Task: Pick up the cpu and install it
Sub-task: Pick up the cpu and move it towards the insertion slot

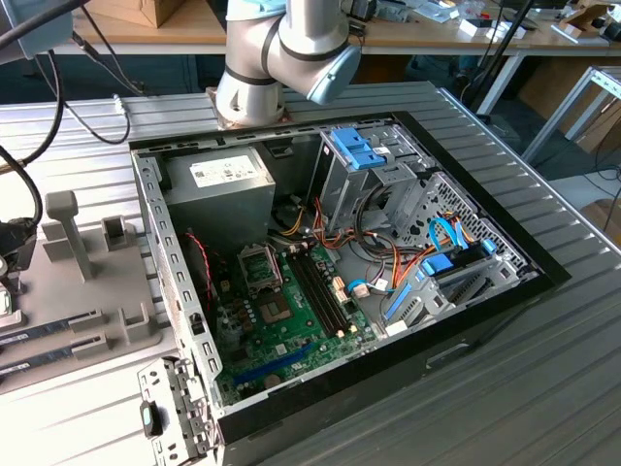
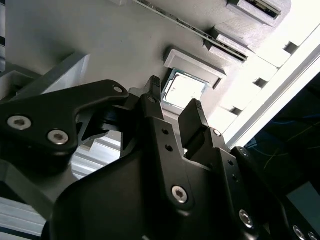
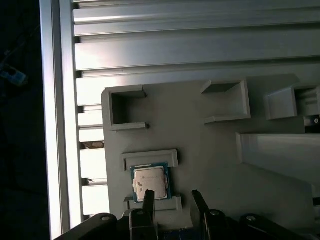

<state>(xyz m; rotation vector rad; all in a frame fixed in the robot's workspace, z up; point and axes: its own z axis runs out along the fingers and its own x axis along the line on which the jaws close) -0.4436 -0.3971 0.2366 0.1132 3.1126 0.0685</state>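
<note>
The cpu (image 3: 150, 181), a small square chip with a silver metal top and a thin green rim, lies flat in a pocket of the grey holder plate (image 3: 200, 135). In the second wrist view the cpu (image 2: 184, 89) sits just beyond the black fingertips (image 2: 154, 86). My gripper (image 3: 173, 202) hovers open close over the plate, with one finger (image 3: 148, 199) over the chip's edge and the other off to its side. Nothing is held between the fingers. The open computer case (image 1: 155, 194) holds the green motherboard (image 1: 291, 335) with its cpu socket (image 1: 260, 267).
The grey holder plate (image 1: 87, 291) with upright posts and slots lies at the exterior view's left, beside the case. Memory sticks (image 2: 172, 22) rest in slots on the plate. A grey power-supply box (image 1: 218, 184), blue drive brackets (image 1: 354, 148) and cable bundles fill the case.
</note>
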